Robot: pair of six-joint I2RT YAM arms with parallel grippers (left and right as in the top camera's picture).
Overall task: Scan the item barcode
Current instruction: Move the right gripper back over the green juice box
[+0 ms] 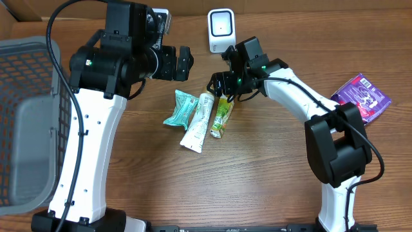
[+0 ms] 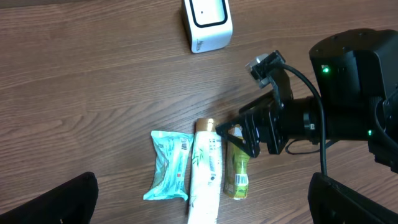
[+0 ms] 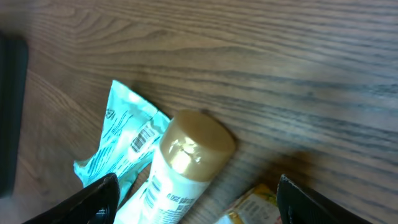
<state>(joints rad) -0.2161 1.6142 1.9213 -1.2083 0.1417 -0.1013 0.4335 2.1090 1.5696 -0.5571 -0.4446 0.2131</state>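
Three side by side: packet (image 1: 180,107), white tube (image 1: 199,120), green tube (image 1: 223,116), bare wood (image 1: 257,167) round; R fingers (image 3: 99,200), L fingers (image 2: 56,200) apart.

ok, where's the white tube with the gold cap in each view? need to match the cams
Overhead: white tube near the picture's centre, lying between the teal packet and a green tube.
Left wrist: bottom centre, cap towards the top.
Right wrist: bottom centre, gold cap close to the camera.
Shared landmark: the teal packet, right beside the tube on its left in all three views.
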